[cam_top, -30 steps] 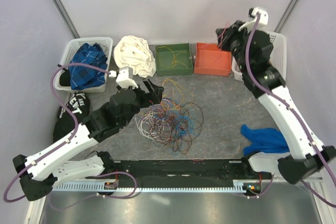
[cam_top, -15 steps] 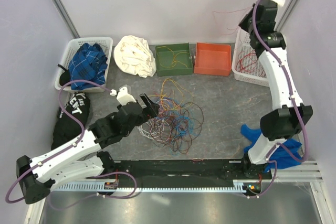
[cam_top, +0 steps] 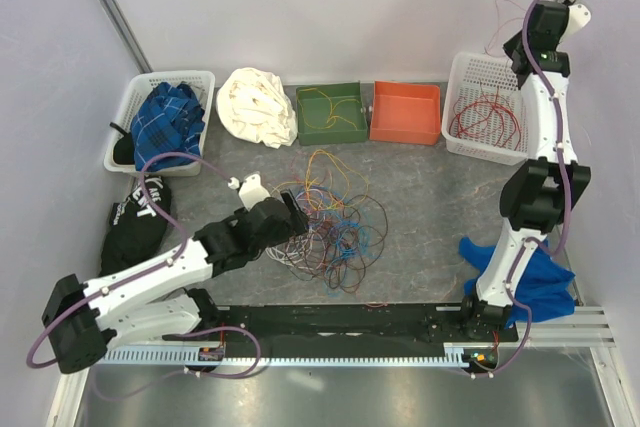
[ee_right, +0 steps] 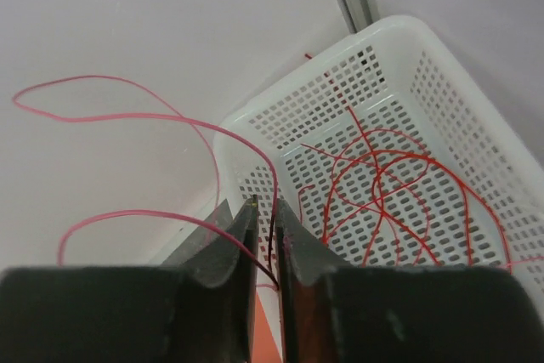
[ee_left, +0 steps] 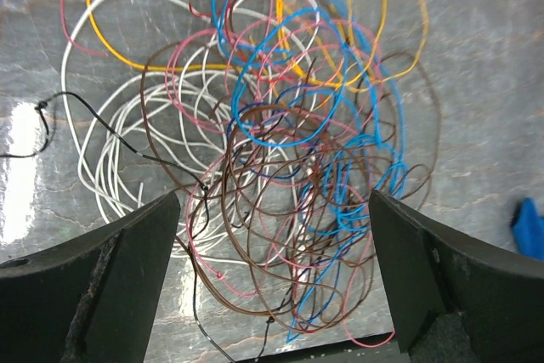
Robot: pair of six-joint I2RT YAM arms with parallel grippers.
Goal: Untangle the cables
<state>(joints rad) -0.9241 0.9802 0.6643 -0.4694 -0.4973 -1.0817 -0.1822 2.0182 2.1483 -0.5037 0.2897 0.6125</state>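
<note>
Cables [cam_top: 330, 227] heaped at worktop centre; left gripper [ee_left: 274, 200] spread wide just above. Right gripper [ee_right: 264, 210] high over white basket [ee_right: 289, 121], far right corner: fingers nearly together, red cable [ee_right: 127, 115] between, pinch cannot tell.

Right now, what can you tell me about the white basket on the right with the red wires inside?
The white basket is plastic-looking, rectangular, with walls and floor full of little holes and a smooth rim. It stands upright on the table at the far right corner, beside the orange tray; whether they touch is unclear. Loose red cables curl inside on its floor.
</note>
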